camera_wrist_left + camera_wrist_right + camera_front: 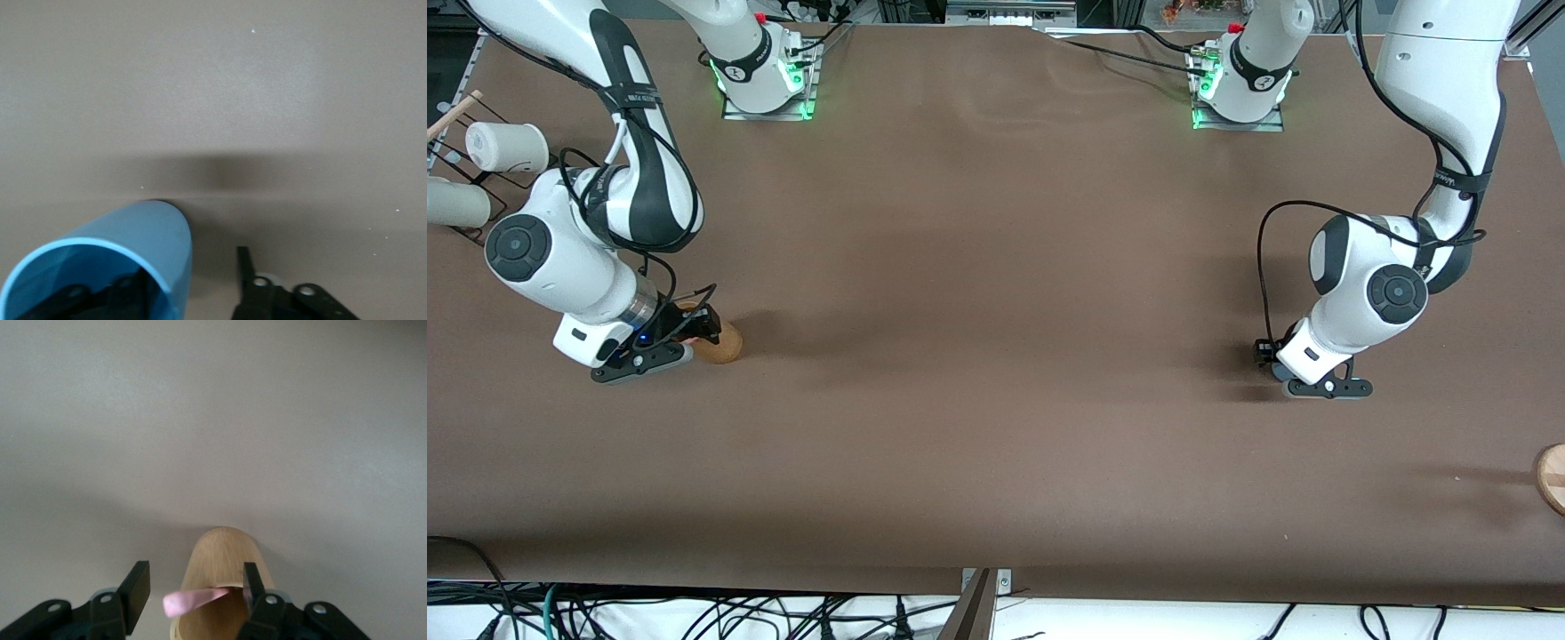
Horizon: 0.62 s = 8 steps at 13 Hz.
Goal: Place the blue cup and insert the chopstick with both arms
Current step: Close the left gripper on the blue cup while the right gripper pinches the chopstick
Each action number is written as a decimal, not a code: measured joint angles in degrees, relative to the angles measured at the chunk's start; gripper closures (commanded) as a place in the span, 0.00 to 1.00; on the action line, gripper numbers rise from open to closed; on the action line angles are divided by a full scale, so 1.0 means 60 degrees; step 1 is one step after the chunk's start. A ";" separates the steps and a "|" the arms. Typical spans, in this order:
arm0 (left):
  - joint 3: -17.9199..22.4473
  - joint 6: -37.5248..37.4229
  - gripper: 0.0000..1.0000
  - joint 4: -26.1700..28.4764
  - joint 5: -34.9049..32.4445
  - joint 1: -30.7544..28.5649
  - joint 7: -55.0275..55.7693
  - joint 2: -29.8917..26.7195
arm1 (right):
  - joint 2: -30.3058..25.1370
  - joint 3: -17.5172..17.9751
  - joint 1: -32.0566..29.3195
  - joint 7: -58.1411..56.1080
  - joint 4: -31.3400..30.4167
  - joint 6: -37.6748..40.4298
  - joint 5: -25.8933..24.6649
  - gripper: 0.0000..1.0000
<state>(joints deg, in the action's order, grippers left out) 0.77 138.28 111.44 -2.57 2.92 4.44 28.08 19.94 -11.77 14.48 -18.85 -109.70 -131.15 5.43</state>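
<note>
Blue cup [147, 240]: found it mid-frame at the left arm's end of the table [996, 356], left end effector [190, 277] half-open astride its wall, right end effector [193, 580] open around the chopstick [197, 599]; judged grasping underway, needed both closed.

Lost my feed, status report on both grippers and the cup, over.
Left gripper straddling the blue cup's rim, one finger inside. Right gripper open around the chopstick at the wooden cup. Nothing blocking.

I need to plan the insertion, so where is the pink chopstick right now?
The chopstick stands in the tan cup at the right arm's end of the table, between the jaws of the right gripper.
</note>
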 measured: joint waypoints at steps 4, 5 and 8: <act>-0.0005 -0.0627 1.00 -0.0210 -0.0001 -0.0079 -0.0027 -0.0197 | -0.0011 -0.0023 -0.0006 -0.0067 -0.0019 0.0000 0.0001 0.58; -0.0032 -0.0905 1.00 -0.0338 -0.0001 -0.0078 -0.0027 -0.0272 | -0.0011 -0.0032 -0.0008 -0.0073 -0.0027 0.0000 0.0001 0.61; -0.0783 -0.1712 1.00 -0.0980 0.0107 -0.0057 0.0725 -0.0442 | -0.0011 -0.0042 -0.0013 -0.0082 -0.0075 0.0000 0.0003 0.72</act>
<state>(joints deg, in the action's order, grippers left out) -3.93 128.01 105.57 -1.93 2.58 8.79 25.43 19.88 -12.03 14.40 -19.34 -110.16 -131.15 5.45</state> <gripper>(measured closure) 0.947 0.608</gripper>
